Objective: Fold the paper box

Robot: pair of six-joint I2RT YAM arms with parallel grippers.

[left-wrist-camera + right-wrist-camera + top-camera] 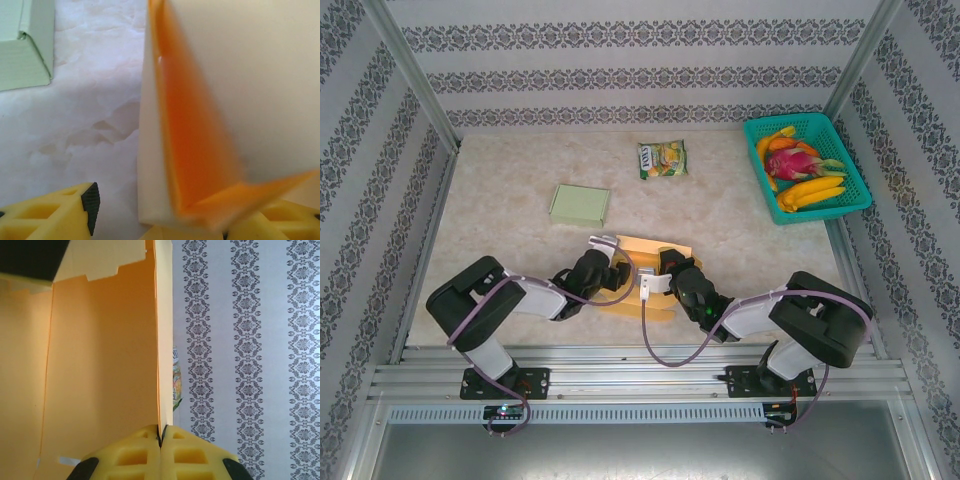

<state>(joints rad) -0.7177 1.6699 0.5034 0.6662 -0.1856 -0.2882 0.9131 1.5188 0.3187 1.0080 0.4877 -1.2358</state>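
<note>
The orange paper box (650, 250) lies partly folded at the near middle of the table, between both arms. My left gripper (622, 270) is at its left side. In the left wrist view a raised corner of the box (200, 150), orange inside and white outside, stands between the jaws of my left gripper (182, 214). The black left pad (91, 204) is clear of the paper, so this gripper is open. My right gripper (670, 265) is at the box's right side. In the right wrist view the right gripper (161, 437) is shut on the thin edge of an upright orange panel (100, 365).
A folded pale green box (580, 204) (25, 45) lies behind and to the left. A snack packet (662, 159) (176, 380) is at the back middle. A teal basket (854, 180) of fruit stands at the back right. Patterned walls close in the table.
</note>
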